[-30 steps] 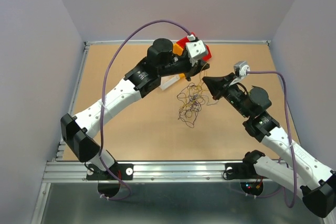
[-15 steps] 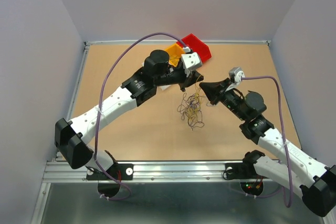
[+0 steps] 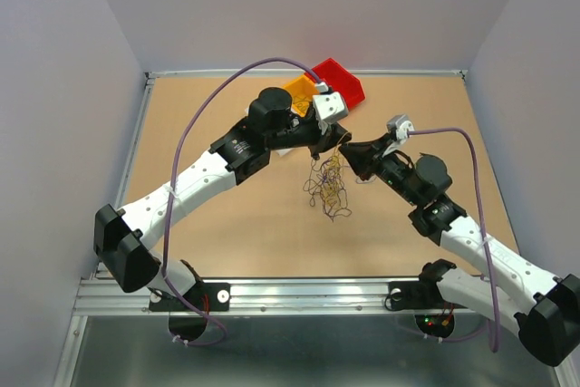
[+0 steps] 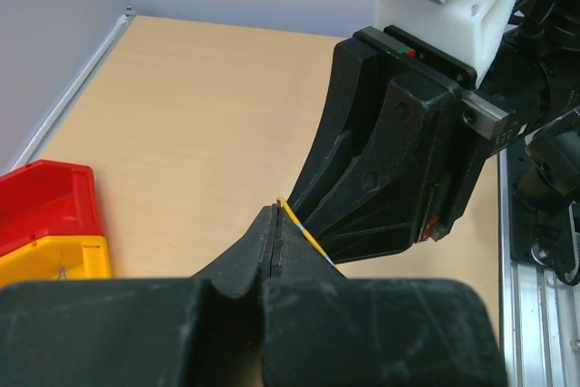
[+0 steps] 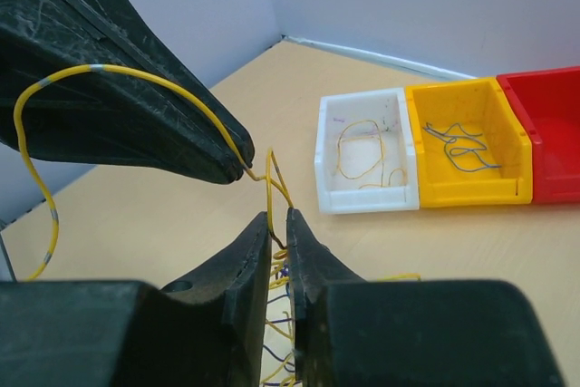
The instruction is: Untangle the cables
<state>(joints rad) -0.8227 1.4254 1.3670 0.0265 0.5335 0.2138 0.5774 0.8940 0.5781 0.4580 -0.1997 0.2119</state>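
The cables are a tangle of thin yellow, blue and dark wires hanging down to the table mid-scene. My left gripper is shut on one yellow cable at its tips; that cable loops out behind the left fingers. My right gripper faces it tip to tip. The right gripper stands slightly open, a narrow gap between its jaws. A yellow strand runs up through that gap to the left tips, with the tangle below.
Three small bins stand in a row at the back: a white bin with a yellow wire, a yellow bin with grey-blue wires, and a red bin. In the top view the red bin shows behind the left wrist.
The left arm came forward from the bins with its cable. The right gripper moved left up to the left tips and its jaws parted a little.
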